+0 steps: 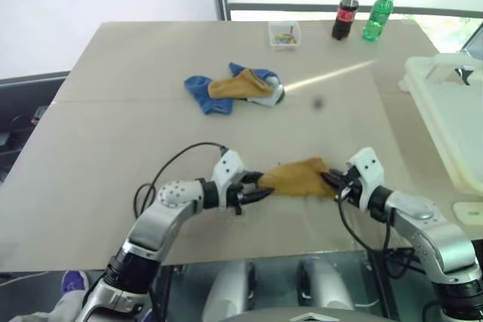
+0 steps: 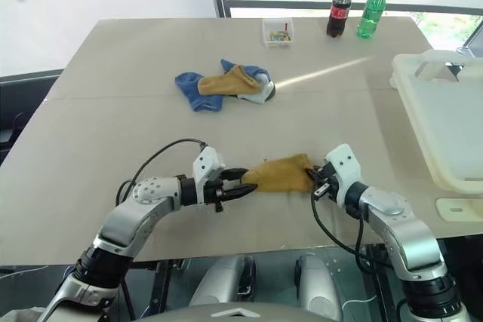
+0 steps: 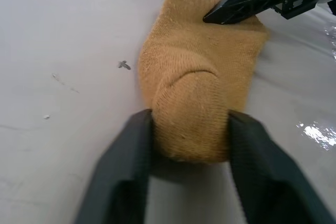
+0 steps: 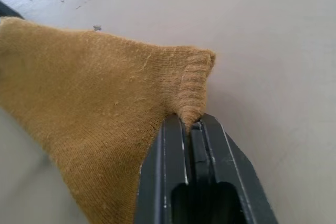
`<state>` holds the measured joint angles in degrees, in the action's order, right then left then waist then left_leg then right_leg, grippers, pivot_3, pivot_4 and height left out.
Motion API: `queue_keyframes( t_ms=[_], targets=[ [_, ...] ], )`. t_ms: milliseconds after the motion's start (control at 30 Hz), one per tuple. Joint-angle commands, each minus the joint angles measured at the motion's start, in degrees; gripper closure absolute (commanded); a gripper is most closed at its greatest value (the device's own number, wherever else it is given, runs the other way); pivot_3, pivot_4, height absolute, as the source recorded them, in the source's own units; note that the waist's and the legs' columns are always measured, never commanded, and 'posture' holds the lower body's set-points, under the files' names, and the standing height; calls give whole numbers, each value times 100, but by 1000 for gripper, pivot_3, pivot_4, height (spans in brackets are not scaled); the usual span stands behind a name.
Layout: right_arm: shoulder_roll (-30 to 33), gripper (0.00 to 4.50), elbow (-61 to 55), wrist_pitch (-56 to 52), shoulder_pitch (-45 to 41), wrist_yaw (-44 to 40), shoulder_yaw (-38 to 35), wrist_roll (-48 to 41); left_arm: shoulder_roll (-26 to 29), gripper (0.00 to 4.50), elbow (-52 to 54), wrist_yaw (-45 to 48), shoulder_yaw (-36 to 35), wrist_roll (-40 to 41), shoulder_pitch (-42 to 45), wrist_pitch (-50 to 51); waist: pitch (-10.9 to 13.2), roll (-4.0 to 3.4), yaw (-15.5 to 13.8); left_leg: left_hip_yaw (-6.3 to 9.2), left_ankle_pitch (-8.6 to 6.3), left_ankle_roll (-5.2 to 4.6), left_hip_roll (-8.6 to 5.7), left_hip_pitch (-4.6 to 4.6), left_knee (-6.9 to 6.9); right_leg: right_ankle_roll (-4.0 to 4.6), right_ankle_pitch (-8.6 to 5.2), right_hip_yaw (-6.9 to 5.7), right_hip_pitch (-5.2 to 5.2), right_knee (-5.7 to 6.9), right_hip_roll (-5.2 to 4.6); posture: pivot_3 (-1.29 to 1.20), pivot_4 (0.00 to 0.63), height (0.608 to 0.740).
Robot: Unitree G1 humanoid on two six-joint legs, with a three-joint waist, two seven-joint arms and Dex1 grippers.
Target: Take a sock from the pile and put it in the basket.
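Both grippers are working one mustard sock (image 1: 302, 177) lying on the table (image 1: 113, 111) at lower centre of the head views, well apart from the pile (image 1: 235, 88) sitting upper centre. The right gripper (image 4: 191, 129) is clamped shut on the sock's ribbed cuff; its wrist view is showing the cuff edge pinched into the slot between the closed fingers and pulled up into a peak off the table. The left gripper (image 3: 190, 132) is sitting at the opposite, toe end, fingers apart on either side of the rounded toe and touching its sides; whether it is actually squeezing, I cannot tell. My read: the sock is being held at both ends so it is staying stretched flat instead of bunching. The head views are giving what the wrists are missing: the basket (image 1: 453, 122) is sitting at the right edge of the frame, so the sock is needing a carry to the right, and two bottles (image 1: 362, 13) plus a small clear box (image 1: 284, 33) are standing along the far edge. The left wrist view is also catching the right gripper's fingertips biting the far end of the sock.
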<state>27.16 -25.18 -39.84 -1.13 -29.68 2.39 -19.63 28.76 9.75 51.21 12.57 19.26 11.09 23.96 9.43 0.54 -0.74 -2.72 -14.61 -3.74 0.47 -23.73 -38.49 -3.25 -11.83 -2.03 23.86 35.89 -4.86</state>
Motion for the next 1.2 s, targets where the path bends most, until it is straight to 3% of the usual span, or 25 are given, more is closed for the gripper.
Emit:
queue_keyframes(
  t_ms=[33, 67, 267, 433, 533, 667, 800, 900, 1067, 1200],
  targets=[
    [50, 4500, -387, -167, 195, -40, -134, -215, 22, 4133, 107, 163, -68, 135, -164, -71, 0, 0, -1, 0, 0, 0, 0, 0, -1, -1, 1, 0, 0, 0, 0, 0, 150, 732],
    [77, 4500, -511, -231, 244, -64, -188, -301, 85, 4433, 204, 203, -130, 183, -256, -57, 0, 0, -1, 1, 0, 0, 0, 0, -1, -1, 0, 0, 0, 0, -1, 0, 150, 732],
    [221, 4500, -1044, -507, 481, -140, -289, -669, 595, 4433, 842, 312, -484, 341, -817, 23, 1, -1, 15, -1, 0, 0, 9, -1, -1, 10, -5, 2, 6, 2, 0, 0, 150, 732],
    [228, 4500, -746, -332, 331, -35, 0, -398, 578, 4433, 954, 108, -724, 477, -989, 125, 0, 0, -5, 0, -1, 0, 6, -4, -8, 10, -5, -1, 5, 1, -7, 0, 150, 732],
    [260, 4500, -531, -120, 257, -63, 162, -184, 617, 3539, 960, 68, -780, 402, -1085, 6, 1, -1, 5, -1, -1, 0, 6, -4, -8, 11, -5, 0, 7, 2, -5, 0, 150, 732],
    [329, 4500, -413, 101, 288, -160, 275, 5, 605, 1752, 1058, 152, -1065, 660, -1316, -118, 0, -1, 2, -1, -1, 0, 8, -2, -8, 11, -5, 0, 6, 3, -1, 0, 150, 732],
    [378, 4500, -416, 202, 257, -319, 219, -85, 606, 1752, 1305, 206, -1436, 1201, -1416, 120, 0, 0, -6, -2, -1, 0, 9, -2, -8, 11, -5, 0, 6, 3, -4, 0, 150, 732],
    [408, 3498, -404, 415, 159, -360, 160, -2, 658, 1704, 1382, 194, -1417, 1277, -1199, 239, 0, 0, -10, -1, -1, 0, 8, -2, -10, 11, -5, -2, 5, 3, -4, 0, 150, 732],
    [437, 1168, -410, 569, 146, -355, 199, 123, 548, 1704, 1165, 70, -992, 971, -562, 311, 0, 0, -9, 0, -1, 0, 5, -3, -12, 10, -5, -3, 2, 3, -2, 0, 150, 732],
    [445, 1168, -405, 600, 106, -362, 165, 160, 336, 1704, 478, -121, -129, -140, -109, -337, 0, 0, -11, -2, 0, 0, -1, -1, -12, 7, -4, -2, -3, 3, 1, 0, 150, 732]
  ],
)
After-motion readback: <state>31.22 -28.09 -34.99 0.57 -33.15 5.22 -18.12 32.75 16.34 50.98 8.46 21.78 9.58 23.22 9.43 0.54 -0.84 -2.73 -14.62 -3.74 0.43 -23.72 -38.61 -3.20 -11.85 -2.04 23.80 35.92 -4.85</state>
